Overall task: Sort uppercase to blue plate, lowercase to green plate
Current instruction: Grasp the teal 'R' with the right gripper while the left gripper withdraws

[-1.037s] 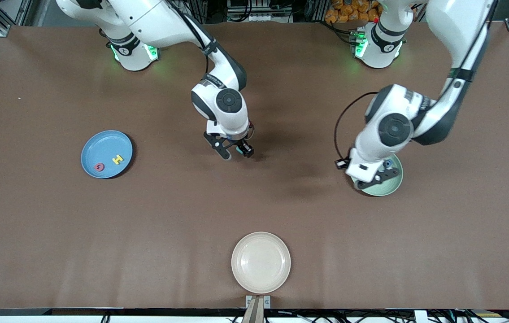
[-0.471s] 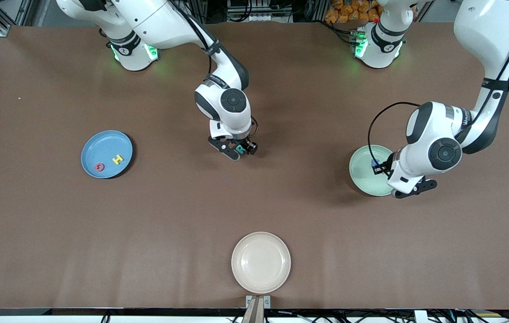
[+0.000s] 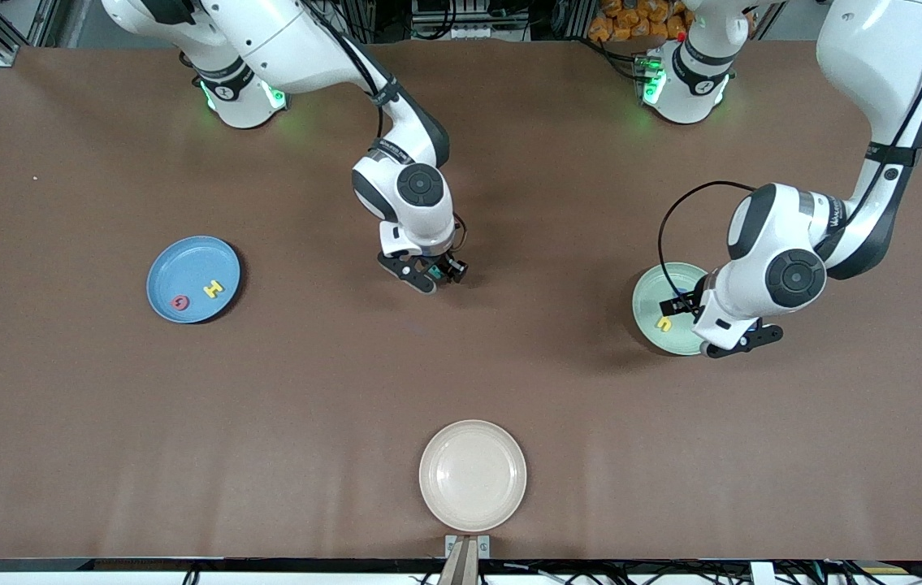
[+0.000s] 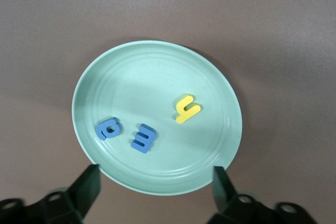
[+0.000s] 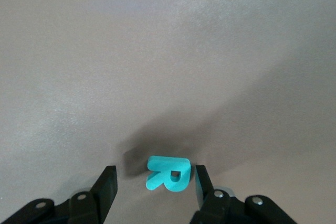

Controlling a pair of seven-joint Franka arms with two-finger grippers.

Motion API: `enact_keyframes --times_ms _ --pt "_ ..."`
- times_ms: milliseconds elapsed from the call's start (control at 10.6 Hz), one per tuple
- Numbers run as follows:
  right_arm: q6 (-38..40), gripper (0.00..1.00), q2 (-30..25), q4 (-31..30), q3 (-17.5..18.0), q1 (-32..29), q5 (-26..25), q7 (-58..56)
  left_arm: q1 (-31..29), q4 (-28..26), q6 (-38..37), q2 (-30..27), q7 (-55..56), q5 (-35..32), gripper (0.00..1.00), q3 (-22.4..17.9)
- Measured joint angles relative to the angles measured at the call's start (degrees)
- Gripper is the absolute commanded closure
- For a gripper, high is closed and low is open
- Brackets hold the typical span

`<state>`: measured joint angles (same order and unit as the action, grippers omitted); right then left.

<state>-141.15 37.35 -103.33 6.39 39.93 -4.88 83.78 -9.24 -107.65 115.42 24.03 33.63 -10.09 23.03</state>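
The teal R (image 5: 168,174) lies on the bare table mid-table. My right gripper (image 5: 155,182) is low over it and open, one finger on each side; the R shows as a teal speck between the fingers in the front view (image 3: 431,270). The green plate (image 3: 649,302) holds a yellow h (image 3: 663,324), a blue m (image 4: 143,138) and a blue p/q shape (image 4: 108,128). My left gripper (image 3: 739,341) hangs open and empty over that plate's rim (image 4: 157,188). The blue plate (image 3: 188,258) holds a red Q (image 3: 178,302) and a yellow H (image 3: 214,288). The blue W and red w are out of view.
A cream plate (image 3: 473,475) sits near the table's front edge, nearer to the front camera than the R. The brown table top (image 3: 306,390) stretches between the three plates.
My left arm swung off the green plate toward its own end of the table, then edged back a little; the yellow h now shows. My right gripper settled around the teal R.
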Motion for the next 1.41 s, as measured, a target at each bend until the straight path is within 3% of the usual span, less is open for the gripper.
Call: enact_keyframes --times_ms 377,566,1132,1414 --pt "-2.4 0.34 0.8 -0.9 0.0 0.0 0.0 -2.1 0.8 8.0 -11.5 -1.6 0.0 0.0 0.0 0.7" --pt "-2.4 0.46 0.8 -0.9 0.0 0.0 -0.1 -2.5 1.2 8.4 -11.8 -1.6 0.0 0.0 0.0 1.4" --pt "-2.0 0.63 0.3 -1.0 0.0 -0.2 0.0 -4.0 1.3 13.9 -17.2 -1.9 0.0 2.8 0.0 3.1" --pt "-2.0 0.68 0.2 -1.1 -0.1 -0.4 0.0 -4.4 1.5 14.8 -18.1 -1.9 0.4 3.5 0.0 6.2"
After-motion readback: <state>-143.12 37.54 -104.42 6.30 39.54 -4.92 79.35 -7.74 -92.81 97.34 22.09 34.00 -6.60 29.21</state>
